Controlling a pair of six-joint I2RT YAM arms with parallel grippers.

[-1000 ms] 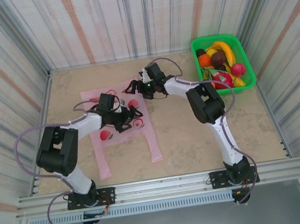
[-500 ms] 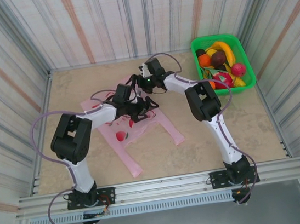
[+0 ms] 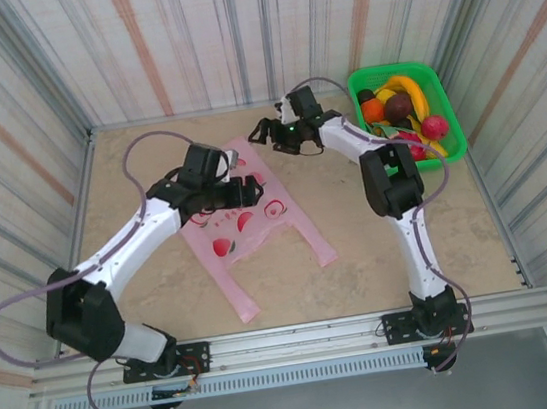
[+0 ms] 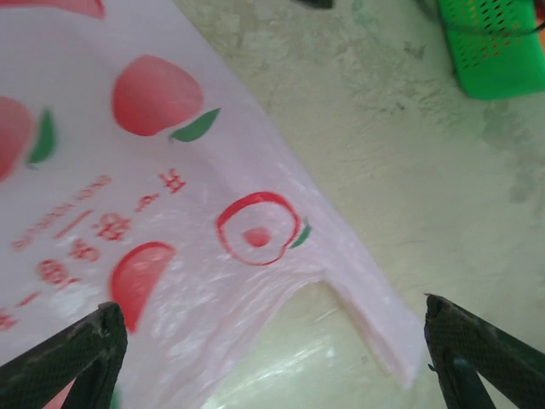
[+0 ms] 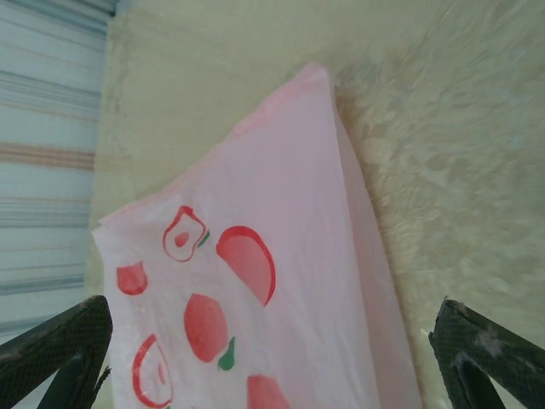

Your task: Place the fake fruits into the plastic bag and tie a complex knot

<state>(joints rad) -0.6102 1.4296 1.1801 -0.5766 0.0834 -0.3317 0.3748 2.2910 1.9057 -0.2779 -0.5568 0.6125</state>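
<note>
Tabletop [image 3: 379, 241] first: it is pale, hard and flat, so anything thin lying on it gives you little edge to get under. Your plastic bag [image 3: 245, 218] lies flat on it left of centre, empty by the look of it, with its two loop handles trailing toward the near edge. Expect it to be almost weightless, limp and slick. It will likely slide or bunch rather than lift cleanly, and film this thin could tear if you drag it. Take it at a handle [image 3: 318, 249] or at the mouth edge between the handles, where the layers can be parted, not on the printed middle. The green basket [image 3: 401, 69] sits in the far right corner, well apart from the bag. Your left gripper [image 4: 272, 349] is over the bag near the handle notch, jaws spread wide and holding nothing. Your right gripper [image 5: 272, 349] hangs above the bag's far corner, equally wide and empty. The fake fruits [image 3: 400, 107] are piled in the basket. They look light, rigid and glossy, probably slippery, so pinch each across its middle.
</note>
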